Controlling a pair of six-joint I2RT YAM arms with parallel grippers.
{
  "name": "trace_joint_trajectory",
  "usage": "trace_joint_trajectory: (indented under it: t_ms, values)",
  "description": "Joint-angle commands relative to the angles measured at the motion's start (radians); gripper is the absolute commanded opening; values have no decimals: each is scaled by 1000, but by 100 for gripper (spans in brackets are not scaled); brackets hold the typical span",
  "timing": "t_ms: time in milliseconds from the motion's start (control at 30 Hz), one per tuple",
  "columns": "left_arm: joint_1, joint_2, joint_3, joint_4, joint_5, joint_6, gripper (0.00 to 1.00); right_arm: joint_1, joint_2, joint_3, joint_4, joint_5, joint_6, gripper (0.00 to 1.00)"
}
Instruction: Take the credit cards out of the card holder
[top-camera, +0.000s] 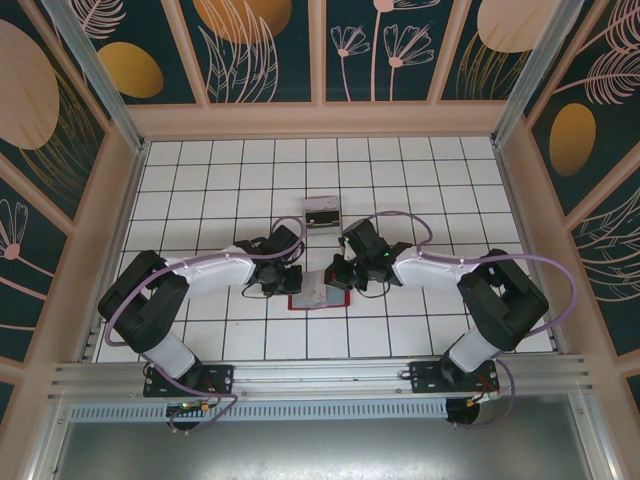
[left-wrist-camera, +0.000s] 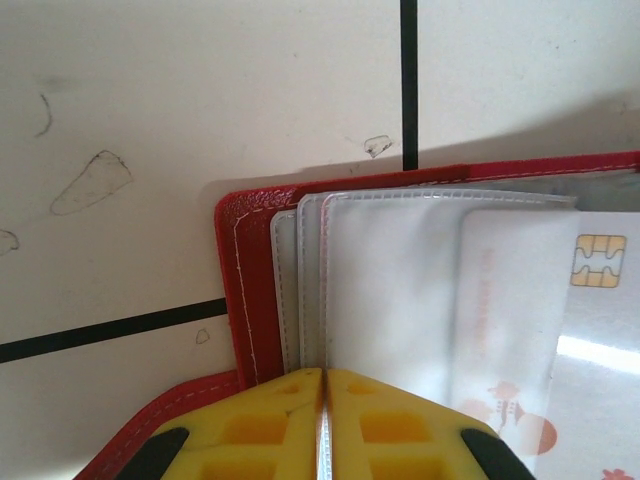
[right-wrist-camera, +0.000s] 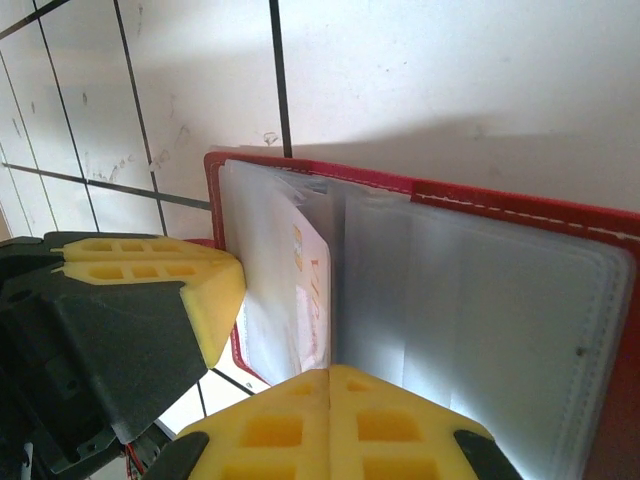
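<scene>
The left gripper (left-wrist-camera: 322, 378) is pinching a card holder (left-wrist-camera: 247, 290) sleeve, the right gripper (right-wrist-camera: 330, 375) is pinching the credit card's edge, and the credit card (left-wrist-camera: 520, 320) is at the left's 2 o'clock.

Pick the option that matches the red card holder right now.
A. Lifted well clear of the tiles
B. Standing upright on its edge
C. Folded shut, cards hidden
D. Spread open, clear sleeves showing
D: the card holder lies spread open, its clear sleeves fanned out, with a chip card showing among them.
</scene>
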Motion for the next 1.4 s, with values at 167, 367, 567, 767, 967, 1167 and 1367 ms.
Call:
trace_joint_trajectory:
  t_ms: [167,367,567,767,967,1167,1367]
  values:
    - [-10,51,-10,-44,-39,20,12,-24,-65,-18,-52,34,-33,0]
    - [-10,45,-6,-45,-41,17,12,-31,-95,-13,-77,45,-44,0]
    - [-9,36,-9,-28,-19,15,12,-41,-116,-1,-109,54,-59,0]
    - [-10,20,-10,-19,-13,5,13,-47,-119,26,-160,74,-89,0]
    - [-10,-21,-15,-1,-3,-2,15,-47,-114,83,-263,133,-176,0]
    - [-9,-38,-9,-3,2,-2,17,-49,-105,172,-382,169,-365,0]
    - [-10,-49,-12,-3,-5,0,18,-48,-57,287,-527,208,-604,0]
